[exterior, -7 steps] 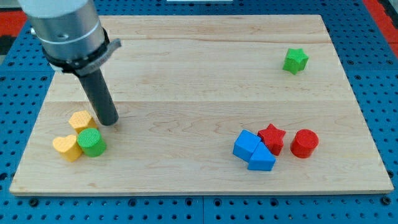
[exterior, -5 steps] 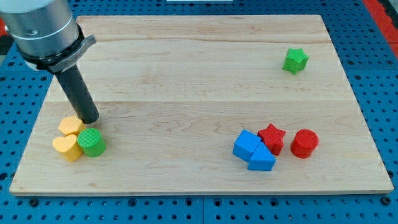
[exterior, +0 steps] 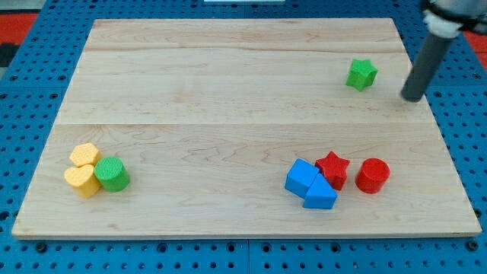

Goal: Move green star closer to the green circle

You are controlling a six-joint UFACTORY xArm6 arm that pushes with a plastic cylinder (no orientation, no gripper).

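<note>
Wooden board [exterior: 228,91], pale and made of joined planks with visible seams, is lying flat and filling most of the view. Blue pegboard [exterior: 30,91], dotted with rows of holes, is showing around it on all sides; a red patch [exterior: 11,27] is showing at the view's top left corner.

Dark rod: it is coming down from the view's top right corner, and my tip [exterior: 412,97] is resting near the board's right edge. It is a plain rod end with no jaws, so nothing is being spread, pressed or pinched.

Green star [exterior: 361,74]: small, bright green, ribbed on its sides, points clearly cut. It is sitting just to the view's left of the tip and slightly above it, near but apart from it.

Green circle [exterior: 112,173]: a ribbed green cylinder, sitting far to the view's left of the tip and lower, well apart from the star. It is touching a yellow heart [exterior: 81,180] on its left, with a yellow hexagon-like block [exterior: 84,155] just above them.

Below the tip and a little to the view's left, a red cylinder [exterior: 372,175], a red star [exterior: 332,169], a blue cube-like block [exterior: 301,176] and a blue wedge-shaped block [exterior: 321,195] are clustering together.
</note>
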